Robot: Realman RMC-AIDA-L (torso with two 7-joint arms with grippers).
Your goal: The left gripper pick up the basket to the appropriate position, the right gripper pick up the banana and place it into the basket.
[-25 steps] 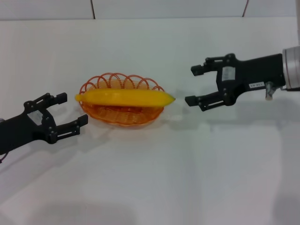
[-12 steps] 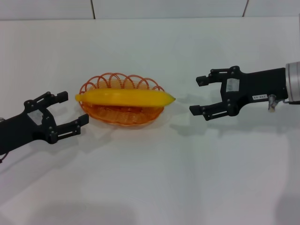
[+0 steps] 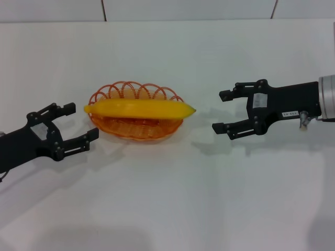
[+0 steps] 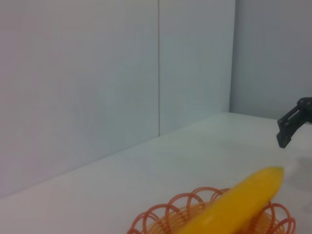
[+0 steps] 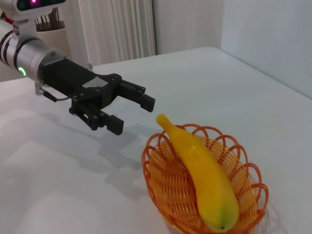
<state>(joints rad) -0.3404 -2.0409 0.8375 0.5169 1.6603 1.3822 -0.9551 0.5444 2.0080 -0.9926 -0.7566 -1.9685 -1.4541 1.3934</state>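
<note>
The orange wire basket (image 3: 107,124) stands on the white table left of centre. The yellow banana (image 3: 138,109) lies across its rim, its dark tip toward the right. My left gripper (image 3: 77,125) is open and empty just left of the basket. My right gripper (image 3: 222,111) is open and empty, a short way right of the banana's tip. The left wrist view shows the banana (image 4: 234,204), the basket (image 4: 161,220) and the right gripper's fingers (image 4: 291,123) far off. The right wrist view shows the banana (image 5: 202,173) in the basket (image 5: 161,192), with the left gripper (image 5: 132,113) beyond it.
The white table (image 3: 167,198) stretches in front of both arms. A white wall (image 3: 188,9) with seams runs along the table's far edge. In the right wrist view a pale curtain (image 5: 117,29) and a holder of sticks (image 5: 48,24) stand behind the left arm.
My right gripper has drawn back to the right and slightly down, away from the banana's tip. The left gripper, basket and banana have not moved.
</note>
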